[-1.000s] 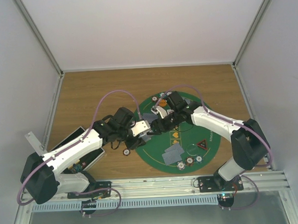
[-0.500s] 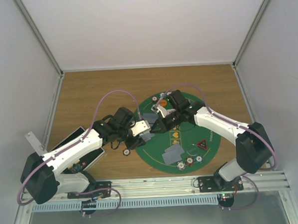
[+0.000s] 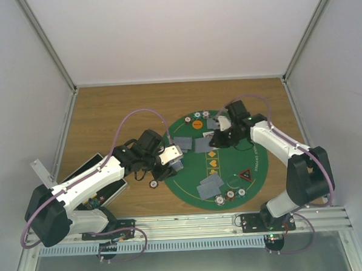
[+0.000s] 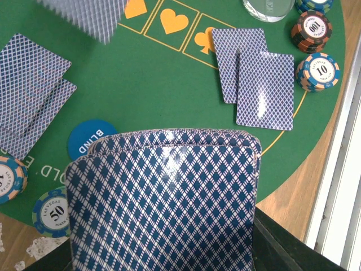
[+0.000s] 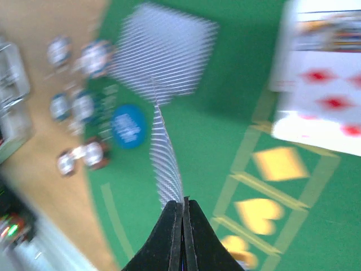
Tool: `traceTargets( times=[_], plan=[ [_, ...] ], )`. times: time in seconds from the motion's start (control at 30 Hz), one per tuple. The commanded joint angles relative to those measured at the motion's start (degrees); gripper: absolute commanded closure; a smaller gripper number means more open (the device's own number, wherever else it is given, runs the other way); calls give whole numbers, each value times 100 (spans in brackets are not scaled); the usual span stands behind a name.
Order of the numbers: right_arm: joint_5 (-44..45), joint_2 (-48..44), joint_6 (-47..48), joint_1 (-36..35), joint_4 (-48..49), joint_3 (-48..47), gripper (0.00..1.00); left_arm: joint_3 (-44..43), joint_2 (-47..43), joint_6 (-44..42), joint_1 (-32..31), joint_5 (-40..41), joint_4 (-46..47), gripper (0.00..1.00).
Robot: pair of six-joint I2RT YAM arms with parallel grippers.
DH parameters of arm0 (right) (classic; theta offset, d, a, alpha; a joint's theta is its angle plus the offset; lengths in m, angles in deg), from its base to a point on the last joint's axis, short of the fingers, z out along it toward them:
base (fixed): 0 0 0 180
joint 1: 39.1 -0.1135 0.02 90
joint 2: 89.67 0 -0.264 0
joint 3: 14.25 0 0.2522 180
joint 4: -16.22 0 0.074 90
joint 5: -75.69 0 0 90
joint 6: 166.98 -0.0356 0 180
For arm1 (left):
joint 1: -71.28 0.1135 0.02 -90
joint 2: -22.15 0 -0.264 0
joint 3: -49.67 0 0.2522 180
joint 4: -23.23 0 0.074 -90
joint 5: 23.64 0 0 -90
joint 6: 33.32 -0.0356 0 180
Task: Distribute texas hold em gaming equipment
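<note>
My left gripper (image 3: 173, 157) is shut on a deck of grey-backed playing cards (image 4: 163, 203) over the green mat's left edge. My right gripper (image 5: 183, 203) is shut on a single card (image 5: 164, 152), seen edge-on, and hovers over the mat's far side (image 3: 220, 128). Pairs of cards lie face down on the mat (image 3: 182, 141) (image 3: 210, 185) (image 4: 256, 79). A blue disc (image 4: 90, 138), an orange disc (image 3: 197, 125), a clear disc (image 4: 268, 5) and a red-black triangle marker (image 3: 246, 175) rest on the mat. Poker chips (image 4: 318, 70) (image 3: 231, 194) sit near its rim.
The round green mat (image 3: 255, 156) lies on a wooden table. A black case (image 3: 101, 179) sits at the left under my left arm. One chip (image 3: 154, 184) lies on the wood beside the mat. White walls close in three sides.
My right gripper has shut on a card at the deck and carried it right and toward the far side of the mat. The left arm has stayed put with the deck.
</note>
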Motion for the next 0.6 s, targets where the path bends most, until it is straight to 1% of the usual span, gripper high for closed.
traceTargets(
  times=[0.0,0.13,0.23,0.57],
  plan=[
    [1523,169,112,744,-760,-122,99,-8,-140,-16,14,-35,247,47],
    [3058,288,117,794,-1363,-655,100,-1,-149,-24,14,-30,251,47],
    [3951,356,29,797,-1678,-916,99,9,-127,-22,14,-61,278,47],
    [5737,834,-452,543,-2286,-1096,99,26,-163,-26,14,-66,283,47]
  ],
)
